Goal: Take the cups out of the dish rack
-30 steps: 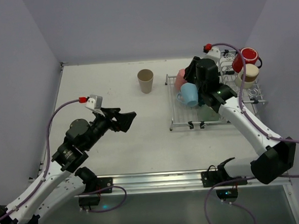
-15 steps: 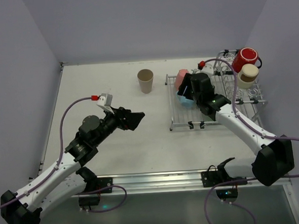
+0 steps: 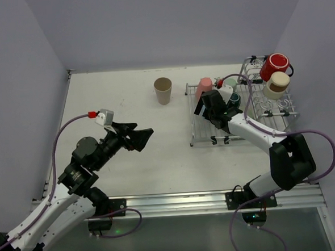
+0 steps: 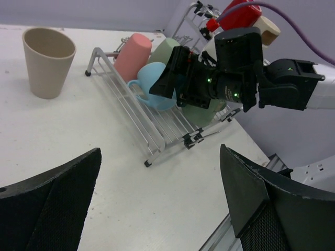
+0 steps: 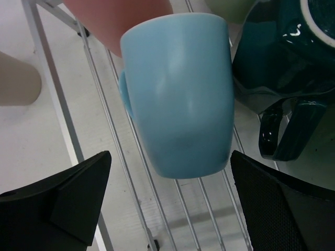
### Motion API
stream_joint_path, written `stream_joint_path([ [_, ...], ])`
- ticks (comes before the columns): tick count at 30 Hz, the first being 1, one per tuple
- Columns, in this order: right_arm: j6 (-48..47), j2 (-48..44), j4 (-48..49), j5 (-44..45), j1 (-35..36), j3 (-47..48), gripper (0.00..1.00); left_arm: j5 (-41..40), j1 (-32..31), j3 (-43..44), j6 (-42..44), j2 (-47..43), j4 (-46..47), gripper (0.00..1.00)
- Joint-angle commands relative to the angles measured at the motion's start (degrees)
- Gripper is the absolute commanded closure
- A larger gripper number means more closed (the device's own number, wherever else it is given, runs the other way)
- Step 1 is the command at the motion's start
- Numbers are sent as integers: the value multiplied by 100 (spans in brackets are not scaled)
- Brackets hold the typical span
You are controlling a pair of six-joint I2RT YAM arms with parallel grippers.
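The dish rack [image 3: 253,126] stands at the right, a silver wire grid. A pink cup [image 3: 204,85], a dark teal mug [image 3: 234,101], a red cup [image 3: 278,65] and a cream cup [image 3: 278,83] rest on it. My right gripper [image 3: 202,104] hovers low over the rack's left part, open. In the right wrist view its jaws stand either side of the base of a light blue mug [image 5: 180,94] lying on the wires, without touching it. A beige cup [image 3: 163,90] stands upright on the table. My left gripper [image 3: 139,138] is open and holds nothing above the table.
In the left wrist view a sage green cup [image 4: 166,49] lies behind the blue mug [image 4: 149,89], close to the pink cup [image 4: 133,55]. The rack's front feet [image 3: 219,139] face the arms. Walls close the table on three sides.
My right gripper has opened wide and swung left and down from the rack's back to the light blue mug. The left arm edged toward the rack, then drew back.
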Motion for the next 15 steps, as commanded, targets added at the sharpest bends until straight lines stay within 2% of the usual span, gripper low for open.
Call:
stream_joint_path([
  [1,248,135,-59,629,18,272,1,-167,24,509,491,-308,-619,3],
  [5,195,408,-182,673,1,412,1,-465,24,606,693,-458,-874,2],
  [15,-69,1058,-209,515,-175,966,1,-536,24,510,755,-458,-892,2],
])
